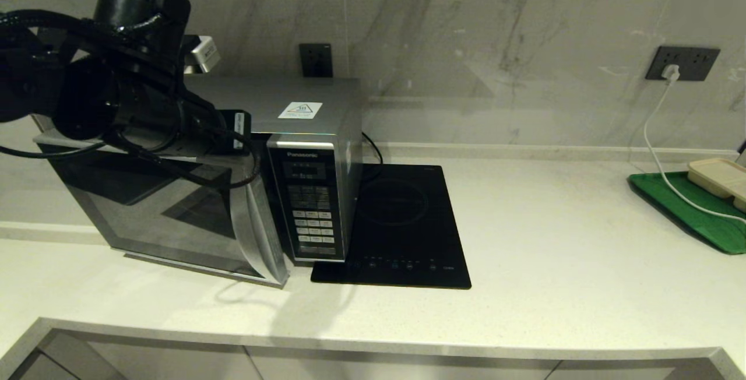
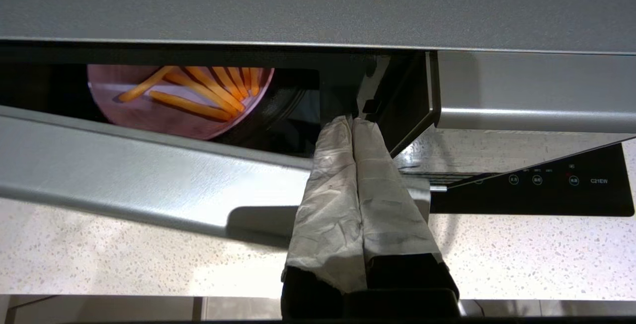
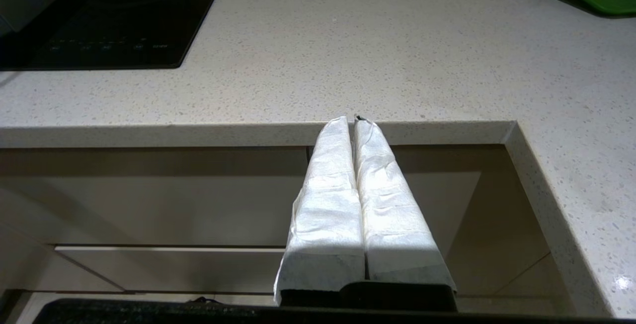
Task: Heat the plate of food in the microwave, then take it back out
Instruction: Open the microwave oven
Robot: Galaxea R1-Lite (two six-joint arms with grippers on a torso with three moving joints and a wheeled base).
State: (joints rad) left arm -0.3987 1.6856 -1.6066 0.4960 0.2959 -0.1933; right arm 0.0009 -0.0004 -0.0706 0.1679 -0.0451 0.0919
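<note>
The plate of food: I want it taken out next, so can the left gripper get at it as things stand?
Probably not yet. The plate of food sits inside the microwave, whose door is only partly open, leaving a narrow gap. The left gripper is shut, at the door's edge.

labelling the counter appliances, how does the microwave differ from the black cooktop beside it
The microwave is a tall silver box; the cooktop is a flat black slab. The microwave's door stands ajar with a plate of fries inside; the cooktop carries nothing. Both sit on the counter with front controls.
</note>
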